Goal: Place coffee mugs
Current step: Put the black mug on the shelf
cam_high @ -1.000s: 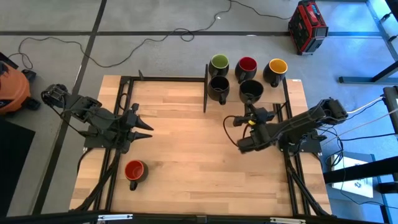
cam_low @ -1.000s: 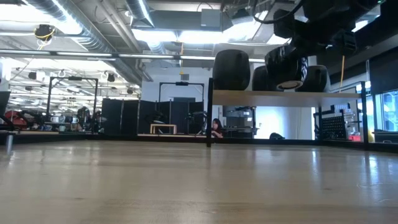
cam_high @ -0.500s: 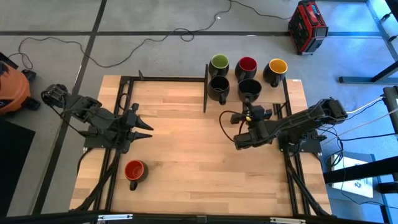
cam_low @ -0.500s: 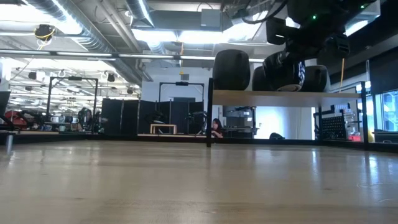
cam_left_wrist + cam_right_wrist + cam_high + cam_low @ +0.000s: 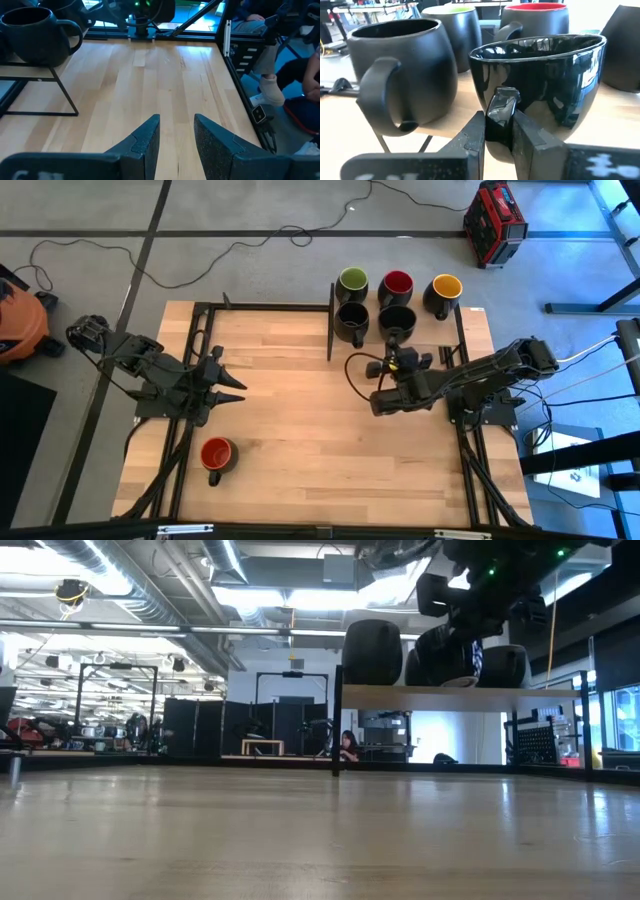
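Observation:
Five dark coffee mugs are on a raised rack at the table's far right. The back row is green (image 5: 352, 280), red (image 5: 397, 283) and yellow (image 5: 445, 287) inside. A black one (image 5: 351, 320) stands in front. Beside it is a glossy black mug (image 5: 397, 320), on which my right gripper (image 5: 394, 346) is shut. A sixth mug, red inside (image 5: 216, 455), stands on its base near the table's near-left corner. My left gripper (image 5: 236, 385) hovers open at the left side, touching nothing. My right gripper pinches the glossy black mug's handle (image 5: 502, 102) between its two fingers (image 5: 474, 131). The fingers come level from the table's near side and lie across the handle. The mug (image 5: 450, 648) is tilted with its base at the rack's board; whether it rests there I cannot tell.
The rack's shelf (image 5: 440, 692) stands on thin black legs (image 5: 331, 320) above the tabletop. The matte black mug (image 5: 400, 65) is close beside the held one. Bare wood (image 5: 300, 410) lies between the two arms. People sit beyond the table's near side.
My right gripper has moved a little toward the table's far-left, carrying the black mug along the rack toward the other black mug. The mug was tipped and has come nearer level, lower against the shelf. My left arm has kept still.

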Available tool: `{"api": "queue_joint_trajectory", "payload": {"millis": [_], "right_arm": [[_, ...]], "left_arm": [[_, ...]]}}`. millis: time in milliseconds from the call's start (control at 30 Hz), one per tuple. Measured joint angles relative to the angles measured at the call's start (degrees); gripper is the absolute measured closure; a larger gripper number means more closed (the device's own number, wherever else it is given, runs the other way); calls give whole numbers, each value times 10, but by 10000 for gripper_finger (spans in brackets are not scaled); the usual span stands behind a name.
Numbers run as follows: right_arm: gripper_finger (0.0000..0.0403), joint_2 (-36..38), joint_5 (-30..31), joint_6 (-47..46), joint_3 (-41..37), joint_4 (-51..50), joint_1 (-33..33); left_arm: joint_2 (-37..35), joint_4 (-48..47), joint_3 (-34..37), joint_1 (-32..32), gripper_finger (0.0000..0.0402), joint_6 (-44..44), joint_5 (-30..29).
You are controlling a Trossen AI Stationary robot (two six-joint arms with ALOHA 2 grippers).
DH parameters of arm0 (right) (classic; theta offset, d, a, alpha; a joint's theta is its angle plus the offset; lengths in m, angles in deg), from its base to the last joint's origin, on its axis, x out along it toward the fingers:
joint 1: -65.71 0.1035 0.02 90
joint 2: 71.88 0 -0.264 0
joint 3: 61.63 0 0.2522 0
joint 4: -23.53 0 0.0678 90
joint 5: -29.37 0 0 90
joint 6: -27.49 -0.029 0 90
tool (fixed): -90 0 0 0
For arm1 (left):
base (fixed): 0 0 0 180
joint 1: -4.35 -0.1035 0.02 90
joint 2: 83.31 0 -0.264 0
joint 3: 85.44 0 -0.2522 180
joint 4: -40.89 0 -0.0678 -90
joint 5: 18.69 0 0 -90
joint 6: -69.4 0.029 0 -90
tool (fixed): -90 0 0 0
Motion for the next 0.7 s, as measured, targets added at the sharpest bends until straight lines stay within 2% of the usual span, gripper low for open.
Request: {"api": "queue_joint_trajectory", "payload": {"millis": [300,700], "right_arm": [[360,0,-18,68,0,68,0],[370,0,-14,68,0,93,0]], "left_arm": [[0,0,0,0,287,4,0],[0,0,0,0,287,5,0]]}}
